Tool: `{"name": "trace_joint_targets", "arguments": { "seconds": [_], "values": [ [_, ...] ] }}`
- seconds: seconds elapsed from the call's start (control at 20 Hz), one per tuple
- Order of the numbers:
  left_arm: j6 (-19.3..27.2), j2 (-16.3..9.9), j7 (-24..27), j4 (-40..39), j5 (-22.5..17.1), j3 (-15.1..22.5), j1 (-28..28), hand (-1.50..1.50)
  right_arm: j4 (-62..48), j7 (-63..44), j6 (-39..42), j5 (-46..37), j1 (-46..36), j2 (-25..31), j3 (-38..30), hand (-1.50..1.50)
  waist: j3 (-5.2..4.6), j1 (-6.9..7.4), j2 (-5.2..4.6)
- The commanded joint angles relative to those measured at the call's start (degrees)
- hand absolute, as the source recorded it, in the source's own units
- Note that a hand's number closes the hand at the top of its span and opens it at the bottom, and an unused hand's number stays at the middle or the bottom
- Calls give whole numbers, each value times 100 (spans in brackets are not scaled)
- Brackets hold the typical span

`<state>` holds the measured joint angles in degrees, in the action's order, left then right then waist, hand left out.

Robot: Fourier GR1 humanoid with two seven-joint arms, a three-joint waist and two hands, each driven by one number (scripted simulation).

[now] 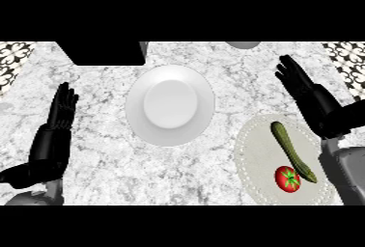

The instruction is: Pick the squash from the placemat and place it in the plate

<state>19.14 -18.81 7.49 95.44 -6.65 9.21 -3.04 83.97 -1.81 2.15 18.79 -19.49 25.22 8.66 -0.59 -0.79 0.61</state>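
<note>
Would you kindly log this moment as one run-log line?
squash: on placemat beside tomato | plate: empty | right hand: open, beyond placemat | left hand: open, resting

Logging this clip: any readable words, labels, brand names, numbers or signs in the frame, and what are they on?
None: no text, number or sign is readable anywhere in the head view.
The white plate, the placemat, the green squash and the red tomato carry no lettering.
The patterned tiles at the counter's corners show ornament only, not writing.
The dark box at the top edge is plain black.
</note>
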Motion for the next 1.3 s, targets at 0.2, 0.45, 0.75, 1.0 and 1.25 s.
{"name": "trace_joint_targets", "arguments": {
  "seconds": [0.2, 0.45, 0.75, 1.0, 1.25],
  "values": [
    [-622, -578, -627, -57, -129, -152, -669, 0, 617, 1021, 1703, -46, 72, -569, 1473, 150, 79, 130, -84],
    [-778, -550, -947, -26, -258, -12, -698, 0, 476, 1141, 250, -3277, 319, 496, 2215, 150, 72, -41, -41],
    [-1219, -849, -1093, -303, -687, -529, -1106, 0, -645, 3528, -306, -1887, 1748, -503, 1420, -150, 78, 34, -93],
    [-1538, -819, -1084, -538, -770, -737, -1246, 0, -32, 4208, -210, -1805, 2257, -245, 1037, -150, 59, 12, -54],
    [-1464, -571, -1107, -659, -495, -502, -1270, 0, 854, 2601, -235, -2258, 1546, 478, 670, -150, 50, 18, -48]
  ]
}}
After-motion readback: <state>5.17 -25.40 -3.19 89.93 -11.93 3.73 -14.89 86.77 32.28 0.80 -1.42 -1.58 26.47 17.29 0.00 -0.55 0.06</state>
